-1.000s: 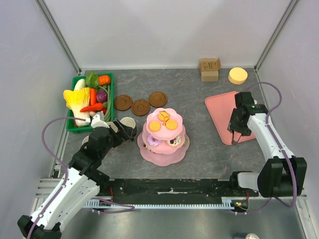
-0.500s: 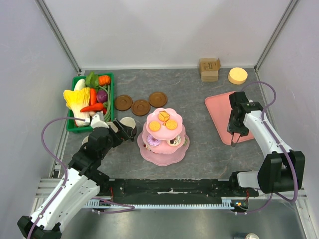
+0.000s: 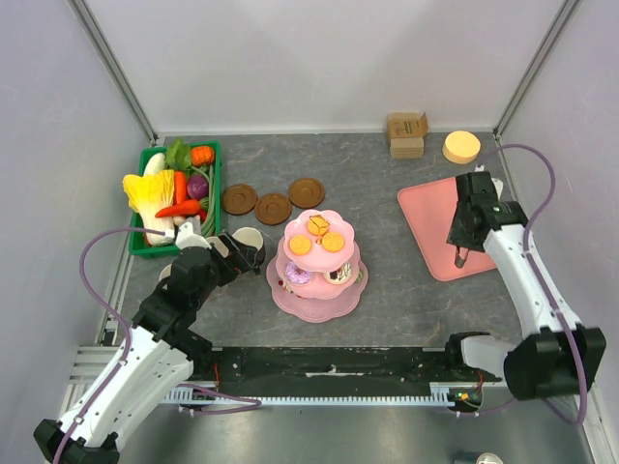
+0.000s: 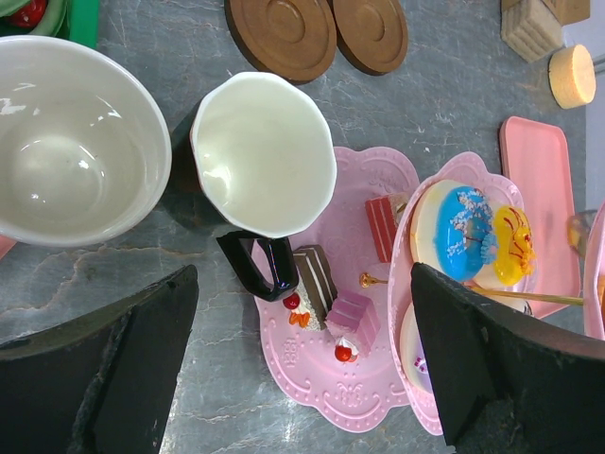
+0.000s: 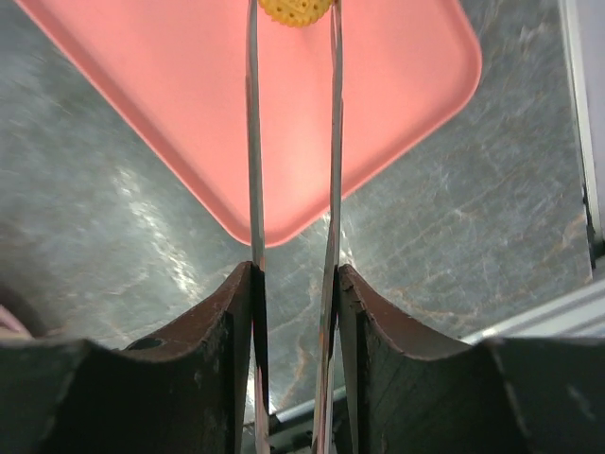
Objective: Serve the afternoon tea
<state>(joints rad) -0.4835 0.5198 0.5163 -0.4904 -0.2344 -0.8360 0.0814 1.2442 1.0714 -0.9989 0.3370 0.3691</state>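
The pink tiered stand (image 3: 319,261) stands mid-table with orange biscuits (image 3: 301,246) on its top tier. In the left wrist view its bottom plate (image 4: 312,378) carries cake bits (image 4: 352,312). My left gripper (image 4: 302,378) hangs open beside that plate and next to the white mug (image 4: 265,156) with a black handle, with a white bowl (image 4: 71,142) beside it. My right gripper (image 5: 293,284) is shut on metal tongs (image 5: 252,142). The tips of the tongs pinch a round orange biscuit (image 5: 295,9) over the pink tray (image 5: 378,85). Three brown saucers (image 3: 273,207) lie behind the stand.
A green basket of toy vegetables (image 3: 174,193) sits at the far left. Wooden blocks (image 3: 406,133) and a yellow disc (image 3: 461,146) are at the back right. The pink tray (image 3: 430,217) lies on the right, and the metal rail runs along the near edge.
My right arm has drawn back over the tray and risen, and the tongs have narrowed onto the biscuit. The left arm has not moved.
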